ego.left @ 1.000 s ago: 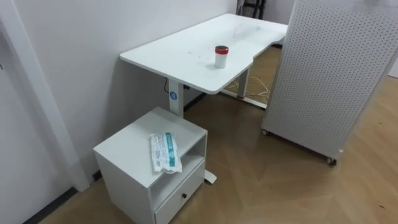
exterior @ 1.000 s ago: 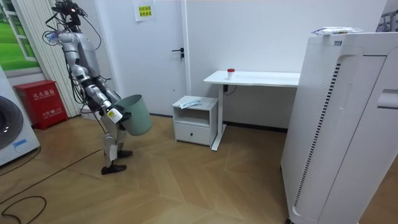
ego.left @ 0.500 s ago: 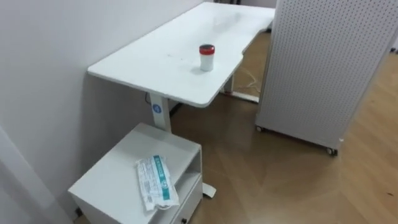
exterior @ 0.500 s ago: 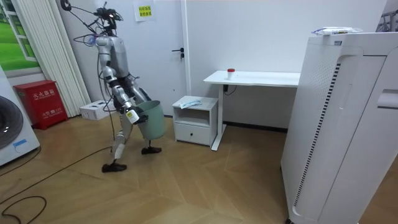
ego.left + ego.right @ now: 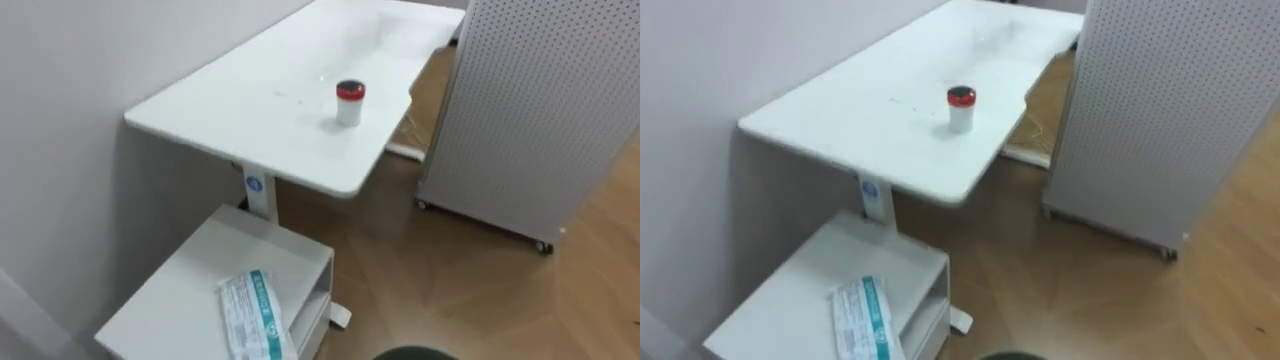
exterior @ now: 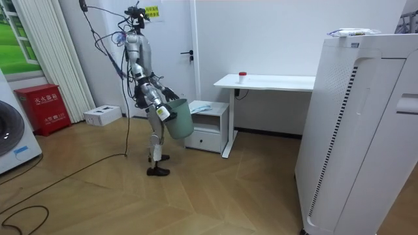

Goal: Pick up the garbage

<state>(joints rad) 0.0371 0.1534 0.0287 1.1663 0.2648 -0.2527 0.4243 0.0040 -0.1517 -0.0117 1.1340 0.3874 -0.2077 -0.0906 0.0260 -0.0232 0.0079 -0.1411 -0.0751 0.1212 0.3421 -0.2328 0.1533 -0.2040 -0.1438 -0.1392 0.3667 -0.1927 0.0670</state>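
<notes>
Robot has walked up to cabinet (image 5: 190,300) | right hand (image 6: 161,112) on green bin (image 6: 179,119), grip unreadable | plastic packet (image 5: 255,322) atop cabinet, red-capped jar (image 5: 349,102) on desk (image 5: 230,100) | risk: another step rams bin into cabinet, jolting packet off.

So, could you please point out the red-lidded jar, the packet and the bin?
red-lidded jar (image 5: 349,106), left eye view, white body.
packet (image 5: 255,318), left eye view, printed face.
bin (image 6: 181,121), room view, side wall.
</notes>
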